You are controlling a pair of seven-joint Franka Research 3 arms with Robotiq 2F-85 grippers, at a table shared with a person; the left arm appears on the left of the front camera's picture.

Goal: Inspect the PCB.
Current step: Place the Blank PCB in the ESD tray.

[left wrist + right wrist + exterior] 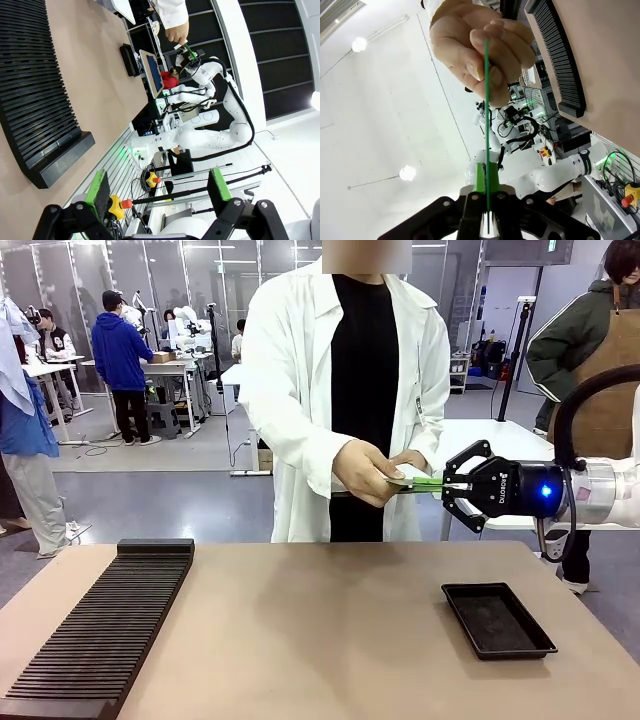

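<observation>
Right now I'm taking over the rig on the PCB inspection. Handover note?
Right tool: shut on one end of the PCB, held flat in the air beyond the table's far edge.
Person's hand: grips the PCB's other end, so both hold it.
Left tool: open, holding nothing.
Black tray: on the table, right side.
Done: PCB presented to the person.
Left: one side must let go; inspection not finished.

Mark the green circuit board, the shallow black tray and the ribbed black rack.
Thin green rectangular circuit board (428, 483), front view, its exposed middle strip.
Shallow black rectangular tray (497, 620), front view, its bare floor.
Long black ribbed rack (100, 630), front view, its slotted top.
</observation>
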